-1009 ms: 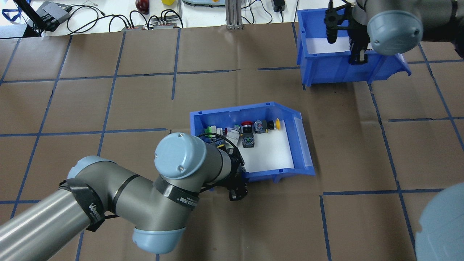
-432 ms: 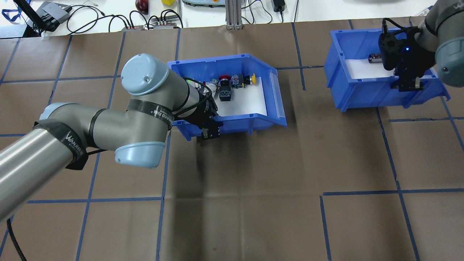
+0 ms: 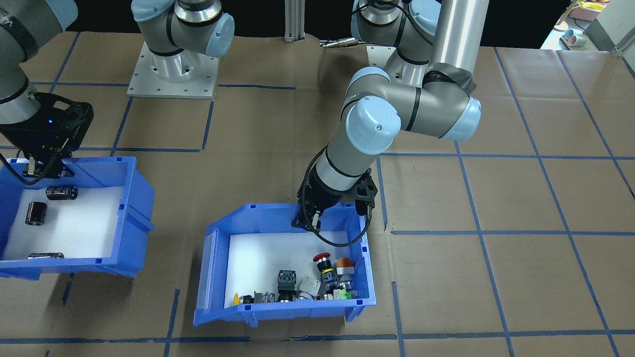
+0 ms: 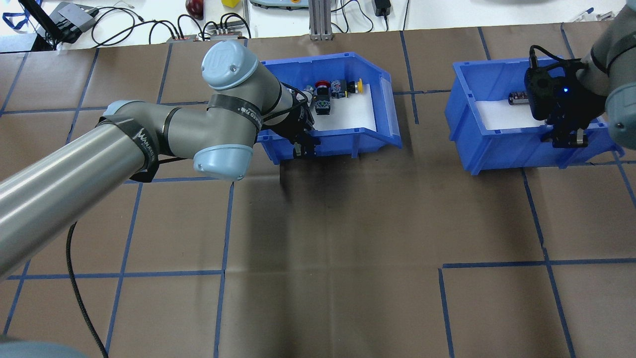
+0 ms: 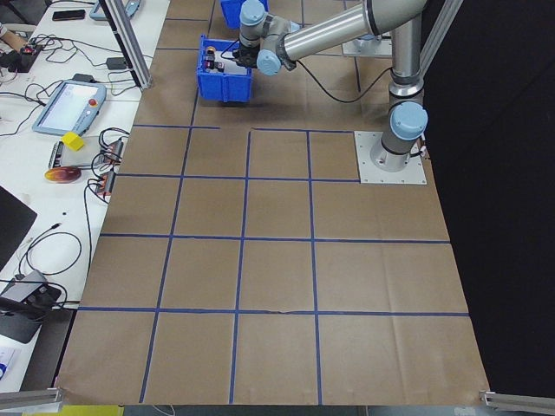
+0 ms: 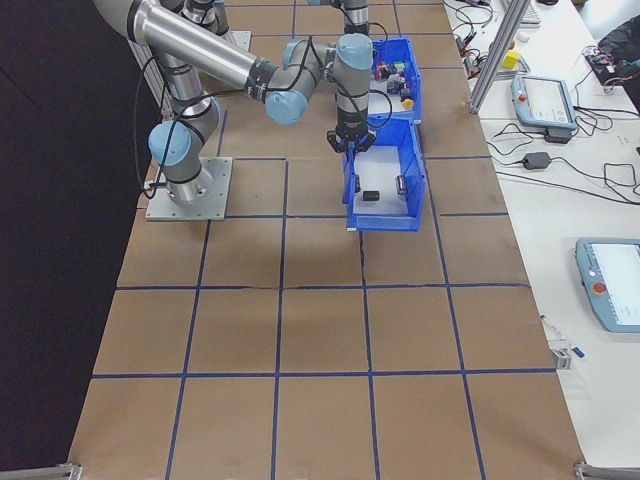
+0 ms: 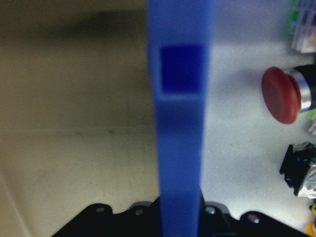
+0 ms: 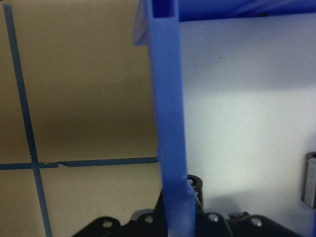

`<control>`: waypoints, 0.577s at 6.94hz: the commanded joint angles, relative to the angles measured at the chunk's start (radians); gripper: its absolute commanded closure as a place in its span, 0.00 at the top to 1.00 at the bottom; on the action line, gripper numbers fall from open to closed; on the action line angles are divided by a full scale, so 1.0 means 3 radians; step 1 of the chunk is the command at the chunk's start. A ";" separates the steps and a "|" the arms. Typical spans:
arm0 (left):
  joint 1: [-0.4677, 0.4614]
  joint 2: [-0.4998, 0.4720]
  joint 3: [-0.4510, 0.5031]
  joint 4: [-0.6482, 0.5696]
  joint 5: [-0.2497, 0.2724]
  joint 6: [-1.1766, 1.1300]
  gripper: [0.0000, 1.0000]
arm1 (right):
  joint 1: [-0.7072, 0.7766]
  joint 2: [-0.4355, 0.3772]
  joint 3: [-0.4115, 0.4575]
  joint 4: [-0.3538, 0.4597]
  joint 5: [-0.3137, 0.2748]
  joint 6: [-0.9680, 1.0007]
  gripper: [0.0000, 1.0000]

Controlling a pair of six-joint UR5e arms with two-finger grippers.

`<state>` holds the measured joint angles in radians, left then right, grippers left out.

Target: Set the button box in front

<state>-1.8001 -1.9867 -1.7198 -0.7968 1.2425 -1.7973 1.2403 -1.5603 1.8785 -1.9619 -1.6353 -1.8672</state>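
While gripped, button box [image 4: 370, 136] wall in left gripper [image 4: 301, 144]

The left hand [image 4: 304, 148], clamped on the button box [image 4: 348, 141] wall, has carried it from mid-bench up toward the far edge, near the metal post [image 4: 318, 20]. The right hand [image 4: 566, 139] has dragged the second blue bin [image 4: 477, 144] rightward, away from that post.

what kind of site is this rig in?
Most likely a robotics lab or test cell. Brown paper taped into a blue grid covers the table, a teach pendant and loose cables sit on the side bench, and blue parts bins hold the workpieces.
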 commanded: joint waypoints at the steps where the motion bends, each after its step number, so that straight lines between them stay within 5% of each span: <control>1: -0.0003 -0.0280 0.0271 0.0002 -0.0015 0.0014 0.12 | -0.0003 -0.0132 0.0145 0.0000 -0.0020 -0.0014 0.06; 4: -0.0008 -0.0179 0.0231 -0.0013 -0.0005 -0.0002 0.98 | -0.0003 -0.0153 0.0211 -0.0005 -0.0030 -0.0009 0.06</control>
<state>-1.7992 -2.0584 -1.6426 -0.7953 1.2420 -1.7967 1.2395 -1.6038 1.9307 -1.9623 -1.6438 -1.8711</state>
